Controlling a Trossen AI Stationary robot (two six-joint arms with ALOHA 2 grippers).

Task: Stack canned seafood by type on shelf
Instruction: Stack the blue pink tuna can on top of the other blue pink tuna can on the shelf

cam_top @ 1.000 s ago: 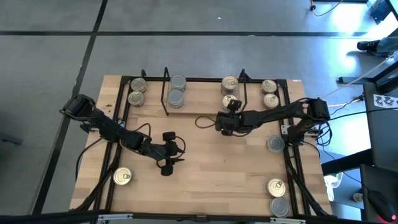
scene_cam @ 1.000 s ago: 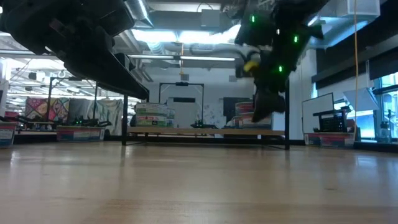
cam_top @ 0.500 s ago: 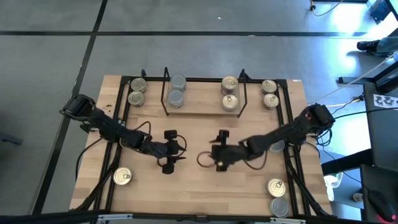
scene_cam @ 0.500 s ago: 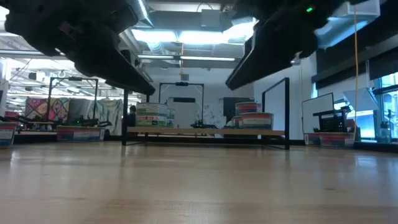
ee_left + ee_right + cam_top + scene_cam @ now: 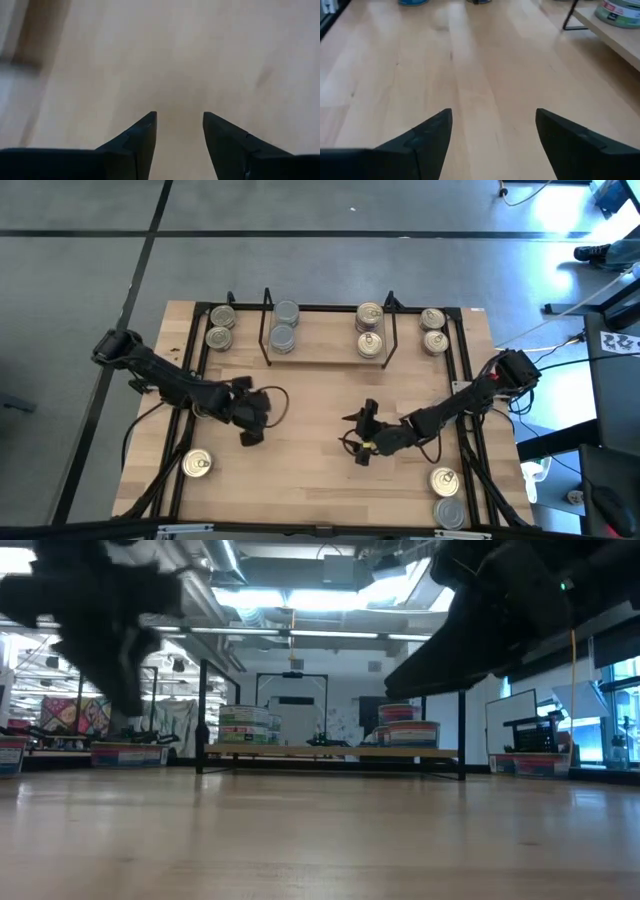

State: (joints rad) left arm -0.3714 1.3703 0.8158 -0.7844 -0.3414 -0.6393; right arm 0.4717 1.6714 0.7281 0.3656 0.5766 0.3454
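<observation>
Light wooden board of the black wire shelf [image 5: 318, 356] carries more than four flat round tins [image 5: 284, 325], some stacked two high: silver-grey tops on one side, gold pull-ring lids on the other. Remaining tins sit off it, four beside its ends and three near the table's front corners [image 5: 197, 464], so I judge sorting under halfway. Left gripper [image 5: 247, 423] and right gripper [image 5: 364, 435] hover mid-table, fingers apart, holding nothing.

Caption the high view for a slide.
Both open grippers, left and right, hover empty over the table; tins stacked on the shelf.
</observation>
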